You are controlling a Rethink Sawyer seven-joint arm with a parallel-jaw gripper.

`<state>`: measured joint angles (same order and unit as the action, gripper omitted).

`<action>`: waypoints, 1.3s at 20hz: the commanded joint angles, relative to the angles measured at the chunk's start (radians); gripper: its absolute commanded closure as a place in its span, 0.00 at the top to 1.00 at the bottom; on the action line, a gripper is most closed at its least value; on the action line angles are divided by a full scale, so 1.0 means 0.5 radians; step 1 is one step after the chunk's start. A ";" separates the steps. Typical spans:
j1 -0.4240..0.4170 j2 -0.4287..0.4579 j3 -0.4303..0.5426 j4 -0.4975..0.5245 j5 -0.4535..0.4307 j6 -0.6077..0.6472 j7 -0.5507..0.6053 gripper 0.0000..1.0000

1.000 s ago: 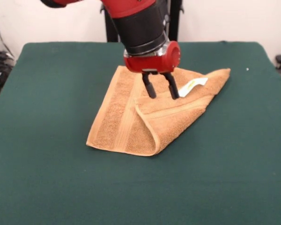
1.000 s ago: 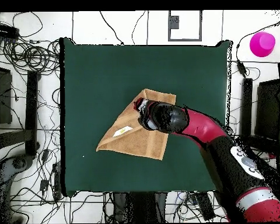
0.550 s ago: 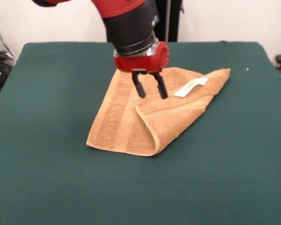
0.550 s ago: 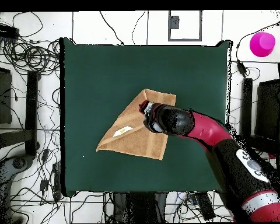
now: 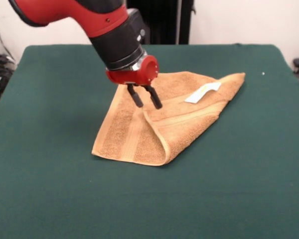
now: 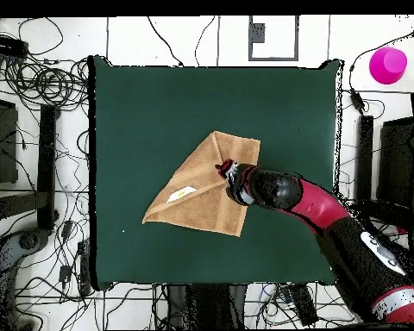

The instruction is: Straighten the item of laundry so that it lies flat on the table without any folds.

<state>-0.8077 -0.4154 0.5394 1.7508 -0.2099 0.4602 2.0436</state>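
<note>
With the towel point(image 5: 164, 119) folded diagonally mid-tabletop point(image 5: 50, 189), we should lower the gripper point(image 5: 145, 99), fingers apart and seemingly just above it, onto the top layer's corner only.

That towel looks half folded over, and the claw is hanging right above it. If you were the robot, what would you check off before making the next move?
1. Towel flat with no folds: not ok; one flap lies doubled over the rest, with a rounded fold at the near corner.
2. Gripper open and empty: ok; the fingers stand apart with nothing between them.
3. Gripper over the towel: ok; it hangs above the edge of the folded flap.
4. Fingertips touching the cloth: cannot tell.
5. Room to spread the towel: ok; the green table shows bare cloth on every side.
6. White label clear of the gripper: ok; it lies off to one side.
</note>
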 commanded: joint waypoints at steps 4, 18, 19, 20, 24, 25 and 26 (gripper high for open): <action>0.008 0.260 0.304 0.165 -0.092 0.137 -0.262 1.00; 0.161 0.054 0.162 0.103 -0.203 0.204 -0.183 1.00; 0.176 0.026 0.140 0.088 -0.224 0.213 -0.179 1.00; 0.175 0.020 0.139 0.088 -0.229 0.226 -0.171 1.00; 0.163 0.066 0.147 0.057 -0.267 0.242 -0.181 1.00; 0.163 0.074 0.147 0.052 -0.272 0.248 -0.181 1.00; 0.164 0.078 0.145 0.048 -0.277 0.253 -0.182 1.00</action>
<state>-0.7687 -0.3796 0.6130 1.7905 -0.3048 0.4836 2.0436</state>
